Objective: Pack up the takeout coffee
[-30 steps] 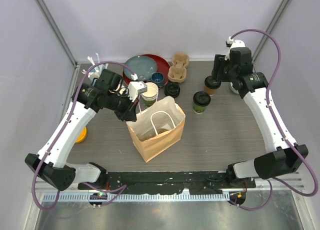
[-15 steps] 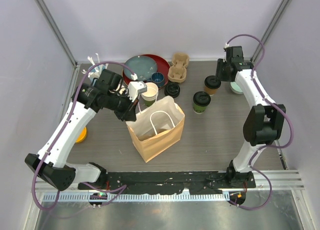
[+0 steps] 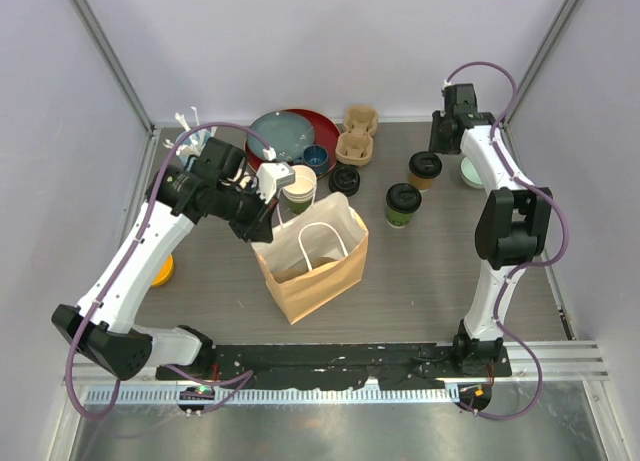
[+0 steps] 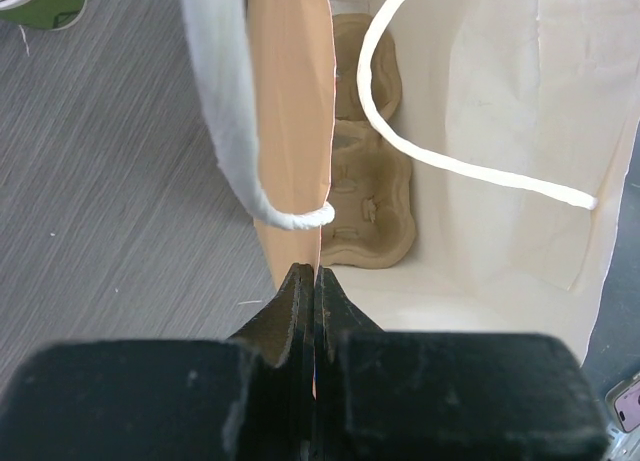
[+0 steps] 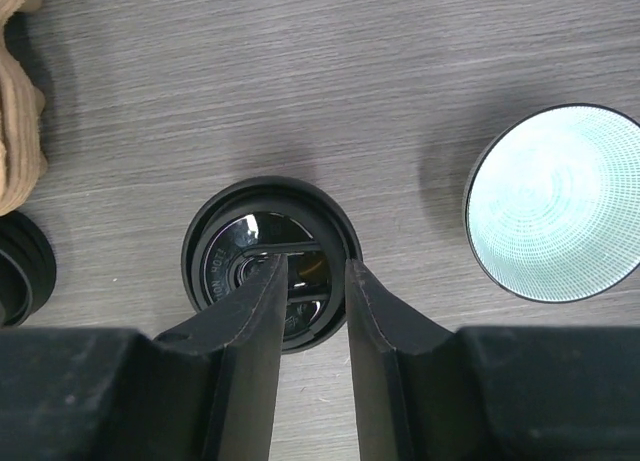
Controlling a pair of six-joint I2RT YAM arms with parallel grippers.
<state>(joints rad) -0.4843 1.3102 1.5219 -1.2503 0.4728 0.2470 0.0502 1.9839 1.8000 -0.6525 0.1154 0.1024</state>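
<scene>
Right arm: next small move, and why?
Probably keep closing the right gripper while lowering. It hangs over the black round plastic lid on the brown-sided paper cup, and its finger gap is already narrowing. The left gripper is shut on the rim of the brown paper bag, holding it open.

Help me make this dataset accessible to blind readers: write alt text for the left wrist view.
The left gripper is shut on the rim of a brown paper bag. Inside the white-lined bag a cardboard cup carrier lies on the bottom, under a white cord handle; grey table shows at left.
</scene>
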